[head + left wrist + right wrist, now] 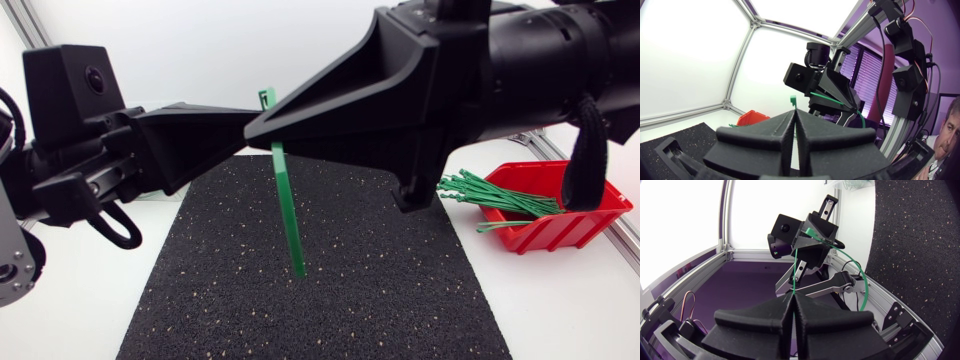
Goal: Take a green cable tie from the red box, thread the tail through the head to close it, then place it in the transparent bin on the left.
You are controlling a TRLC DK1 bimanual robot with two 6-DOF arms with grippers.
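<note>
Head view: tie (290, 215) hanging in a loop over the mat (350, 300), mid-counter (80, 320). Left end effector (794, 114) clamping it near its head, right end effector by its tail. Box (560, 228) sitting at the counter's right edge, holding spare ties (495, 195).

Both end effectors (794, 114) (792, 297) — clamped, tips close

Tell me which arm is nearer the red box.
Right. The right arm comes in right by the red box at the table's right side; the left arm is across the black mat from it, on the opposite side.
</note>
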